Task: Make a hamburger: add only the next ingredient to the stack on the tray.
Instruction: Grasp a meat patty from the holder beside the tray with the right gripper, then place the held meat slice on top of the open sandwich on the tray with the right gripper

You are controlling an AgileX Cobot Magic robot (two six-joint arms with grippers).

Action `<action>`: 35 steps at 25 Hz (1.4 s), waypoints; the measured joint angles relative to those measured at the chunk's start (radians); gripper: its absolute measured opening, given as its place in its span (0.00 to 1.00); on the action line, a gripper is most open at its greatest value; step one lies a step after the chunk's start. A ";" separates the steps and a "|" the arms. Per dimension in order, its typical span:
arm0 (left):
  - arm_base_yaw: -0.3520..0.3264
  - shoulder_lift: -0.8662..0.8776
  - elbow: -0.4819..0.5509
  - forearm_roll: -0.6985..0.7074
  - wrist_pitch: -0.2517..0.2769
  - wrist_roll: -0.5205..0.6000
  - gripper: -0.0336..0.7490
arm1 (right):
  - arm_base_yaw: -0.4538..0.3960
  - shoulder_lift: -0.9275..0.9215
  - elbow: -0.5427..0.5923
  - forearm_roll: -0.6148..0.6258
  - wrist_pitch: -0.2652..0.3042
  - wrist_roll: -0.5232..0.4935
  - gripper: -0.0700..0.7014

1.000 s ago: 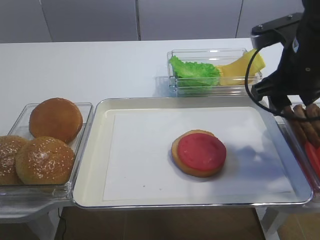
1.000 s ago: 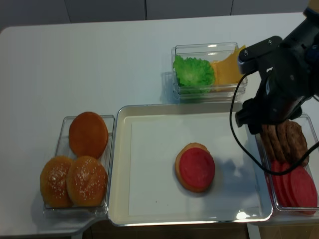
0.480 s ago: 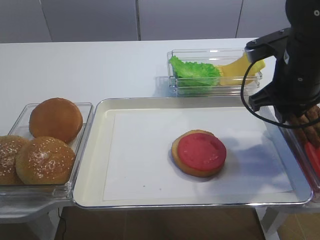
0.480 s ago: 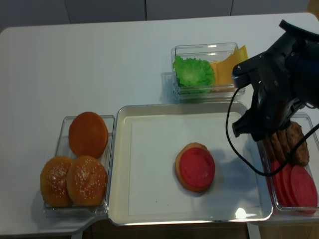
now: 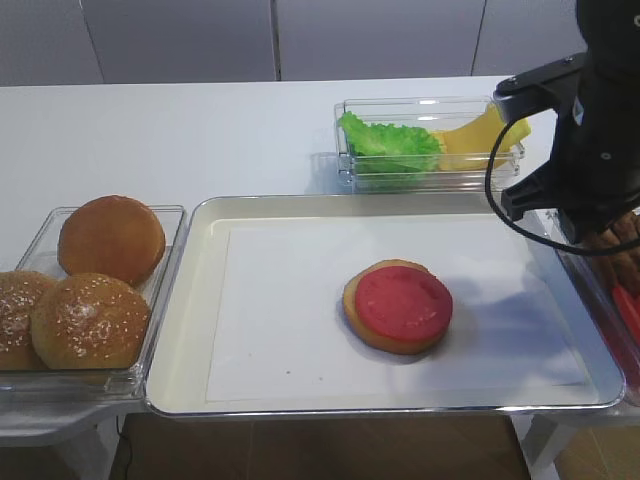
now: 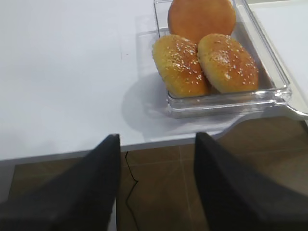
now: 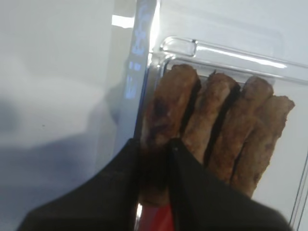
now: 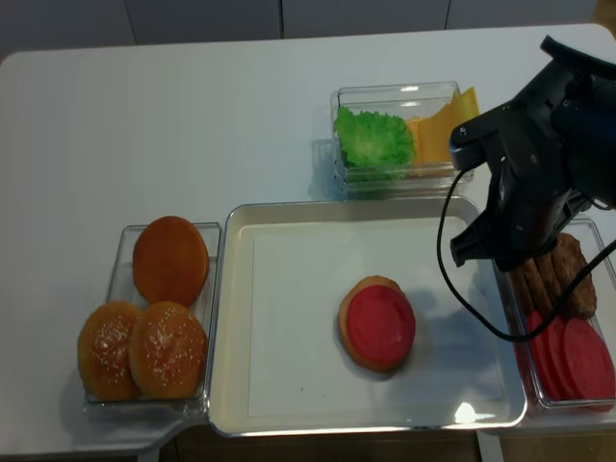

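The right pincer [image 7: 154, 149] has its jaws pressed on the edge of the first patty [image 7: 166, 113], which stands in the bin [image 7: 231, 48] to the right of the tray. Lift it straight up, so the neighbouring patties stay, then carry it to the stack [image 5: 398, 306] on the tray [image 5: 190, 300].

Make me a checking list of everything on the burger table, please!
Surface: white table, dry and bare where visible.
Job's things: large silver metal tray with white liner holds a stack, tan bun base topped by a smooth red disc. Rough dark brown meat patties stand on edge in a clear bin beside red slices.
Clutter: three golden buns in a clear bin; green lettuce and yellow cheese in another.
Grippers: right gripper shut on the leftmost patty; left gripper open, empty.
Cables: black cable looping off the right arm.
Surroundings: grey cabinet panels.
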 joint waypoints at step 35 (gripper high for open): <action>0.000 0.000 0.000 0.000 0.000 0.000 0.51 | 0.296 -0.279 -0.008 0.048 0.029 0.080 0.25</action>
